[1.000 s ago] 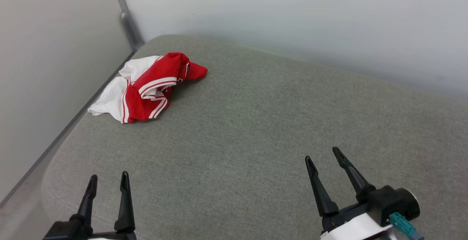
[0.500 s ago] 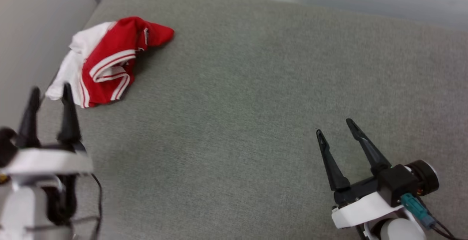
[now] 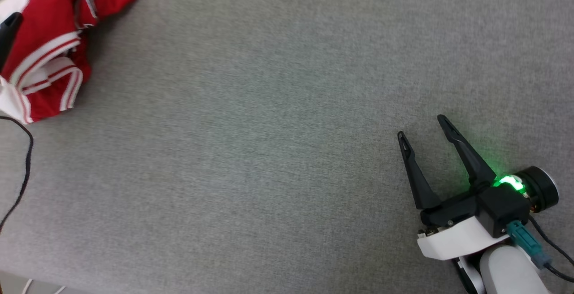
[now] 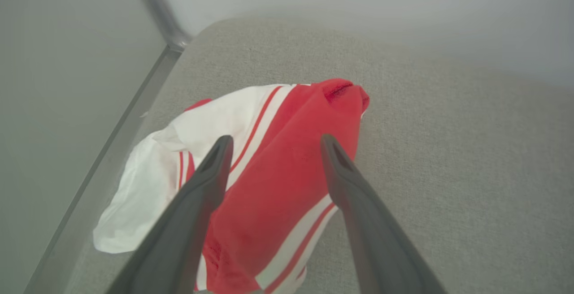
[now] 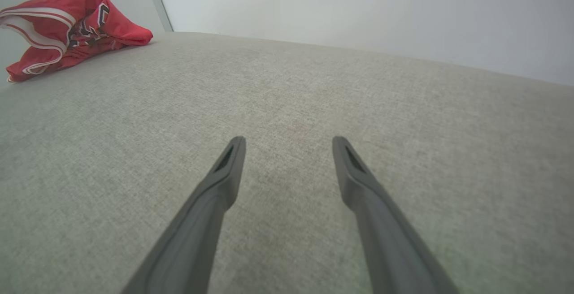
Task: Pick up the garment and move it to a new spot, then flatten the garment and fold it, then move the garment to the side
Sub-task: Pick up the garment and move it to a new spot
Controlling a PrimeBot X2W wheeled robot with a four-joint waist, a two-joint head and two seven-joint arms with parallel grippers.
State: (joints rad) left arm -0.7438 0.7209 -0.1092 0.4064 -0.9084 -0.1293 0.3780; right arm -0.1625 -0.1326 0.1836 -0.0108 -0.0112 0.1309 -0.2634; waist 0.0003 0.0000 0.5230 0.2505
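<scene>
The garment lies crumpled at the far left of the grey cushion, red with white sleeves and red-and-white stripe trim. My left gripper hovers open right over it, its two fingers straddling a red fold without holding it. One of its dark fingers shows at the head view's left edge against the cloth. Black lettering shows on the garment in the right wrist view. My right gripper stands open and empty over bare cushion at the lower right, far from the garment.
The grey fabric cushion spreads wide between the two arms. A pale wall and a metal post border its far left corner, close behind the garment. A black cable hangs along the left edge.
The head camera has tilted down and forward. My left gripper has reached from the near edge up to the garment. The right gripper has come down and shifted a little; a green light now glows on its wrist.
</scene>
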